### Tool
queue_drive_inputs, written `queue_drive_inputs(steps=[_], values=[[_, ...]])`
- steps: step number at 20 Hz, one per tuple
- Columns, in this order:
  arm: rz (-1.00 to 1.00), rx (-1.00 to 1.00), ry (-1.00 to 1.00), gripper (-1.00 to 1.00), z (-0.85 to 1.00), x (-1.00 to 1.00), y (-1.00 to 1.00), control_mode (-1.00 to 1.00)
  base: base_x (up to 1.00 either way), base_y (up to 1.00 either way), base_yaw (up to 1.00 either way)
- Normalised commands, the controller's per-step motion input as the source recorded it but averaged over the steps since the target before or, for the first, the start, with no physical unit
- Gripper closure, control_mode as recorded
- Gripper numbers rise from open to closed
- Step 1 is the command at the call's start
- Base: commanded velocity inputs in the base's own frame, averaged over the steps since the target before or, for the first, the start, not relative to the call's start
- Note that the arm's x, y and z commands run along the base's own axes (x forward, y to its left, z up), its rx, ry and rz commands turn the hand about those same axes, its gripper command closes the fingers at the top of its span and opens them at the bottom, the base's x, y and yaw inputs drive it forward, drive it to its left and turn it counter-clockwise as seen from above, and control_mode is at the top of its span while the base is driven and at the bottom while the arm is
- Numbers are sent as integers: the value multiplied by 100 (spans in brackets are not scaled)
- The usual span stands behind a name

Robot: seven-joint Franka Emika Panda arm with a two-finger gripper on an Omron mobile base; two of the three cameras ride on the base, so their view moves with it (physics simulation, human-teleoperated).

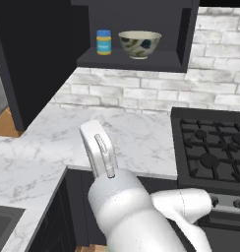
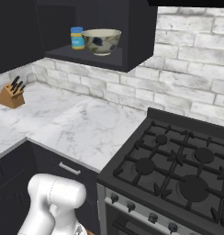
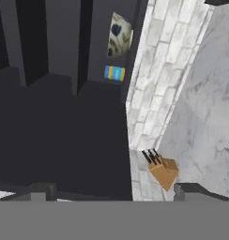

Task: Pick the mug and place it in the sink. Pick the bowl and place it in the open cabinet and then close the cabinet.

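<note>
Wide beige bowl already inside dark charcoal wall cabinet; door to shut in front of two-finger gripper, jaws spread wide, empty

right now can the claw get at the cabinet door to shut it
Probably yes. The bowl already sits inside the open cabinet beside a small jar, and nothing stands between the open claw and the dark door it faces. How close it is, I cannot tell.
</note>
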Motion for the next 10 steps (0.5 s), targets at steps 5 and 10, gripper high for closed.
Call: queue_drive_inputs(steps=[5,10], values=[[0,4,-5,-100,-19,23,35,-100,0,0,0],[0,9,-3,-100,-29,34,33,-100,0,0,0]])
